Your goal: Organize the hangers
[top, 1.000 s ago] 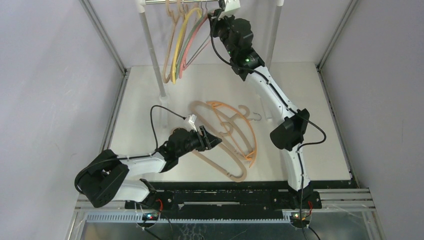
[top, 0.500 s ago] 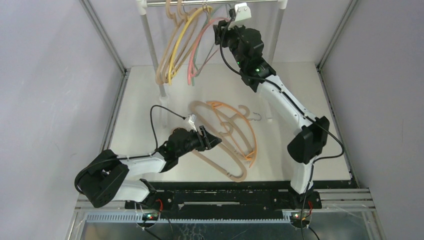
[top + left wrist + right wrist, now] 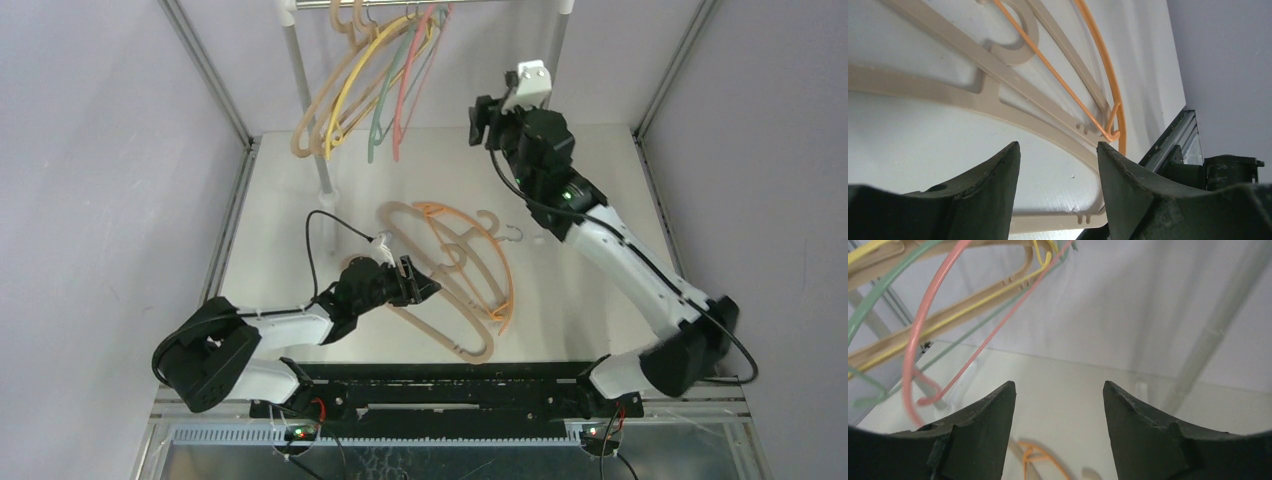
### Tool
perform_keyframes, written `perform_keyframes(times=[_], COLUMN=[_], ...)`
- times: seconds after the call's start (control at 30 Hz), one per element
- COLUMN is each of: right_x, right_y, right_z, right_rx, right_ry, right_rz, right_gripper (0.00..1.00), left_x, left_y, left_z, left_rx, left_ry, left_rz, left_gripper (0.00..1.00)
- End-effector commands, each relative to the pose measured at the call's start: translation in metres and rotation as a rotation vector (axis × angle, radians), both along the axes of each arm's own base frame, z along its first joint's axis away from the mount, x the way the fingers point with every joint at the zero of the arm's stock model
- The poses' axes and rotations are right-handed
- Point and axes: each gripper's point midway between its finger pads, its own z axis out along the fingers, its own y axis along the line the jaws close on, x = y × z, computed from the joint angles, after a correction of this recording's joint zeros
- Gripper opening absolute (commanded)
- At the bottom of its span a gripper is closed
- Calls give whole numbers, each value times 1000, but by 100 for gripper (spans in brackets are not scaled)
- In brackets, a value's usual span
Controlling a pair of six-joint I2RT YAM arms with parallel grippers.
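Note:
Several hangers hang from the rail (image 3: 480,3): a thick beige one (image 3: 318,112), a yellow one (image 3: 350,85), a green one (image 3: 383,105) and a pink one (image 3: 408,90), all slanting to the left. On the table lie two beige hangers (image 3: 440,325) and an orange one (image 3: 505,275), overlapping. My left gripper (image 3: 432,284) is low and open, its tips over a beige hanger's (image 3: 948,95) bar, beside the orange hanger (image 3: 1098,55). My right gripper (image 3: 482,112) is open and empty in the air, right of the hanging pink hanger (image 3: 923,325).
The rail's white posts (image 3: 305,100) stand at the back of the table, one left and one right. Metal frame uprights and grey walls close in both sides. The black rail with the arm bases (image 3: 450,385) runs along the near edge.
My right gripper opened and pulled back from the rail, down and to the right. The hanging beige and yellow hangers swung left. The left arm stayed put.

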Motion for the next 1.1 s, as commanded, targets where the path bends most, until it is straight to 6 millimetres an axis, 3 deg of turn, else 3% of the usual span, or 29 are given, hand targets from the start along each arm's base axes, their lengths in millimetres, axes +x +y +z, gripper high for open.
perform_keyframes(times=[0.0,0.03,0.1,0.27,0.4,0.53,0.73,0.93,1.07], right_x=[-51,-61,-82,-128,-161,-186,-202,-199,-193], right_y=[-26,-31,-44,-77,-94,-97,-81,-76,-73], right_z=[-38,-47,-99,-186,-238,-284,-328,-360,-372], right_rx=[17,17,-12,-21,-4,25,78,92,107], right_ry=[135,162,273,507,650,784,899,997,1007], right_rz=[-44,-51,-77,-152,-195,-194,-132,-140,-144], right_gripper=[72,71,70,61,61,64,68,67,65], left_x=[7,7,6,5,5,6,7,4,2], left_y=[-2,-2,-1,3,4,3,2,3,4], left_z=[3,2,0,2,6,6,6,2,-2], left_rx=[18,24,33,35,30,29,24,18,16], left_ry=[-36,-33,-31,-40,-49,-50,-48,-39,-28], left_rz=[-9,-10,-14,-4,1,1,2,3,2], left_gripper=[63,63,63,63,63,63,63,63,63])
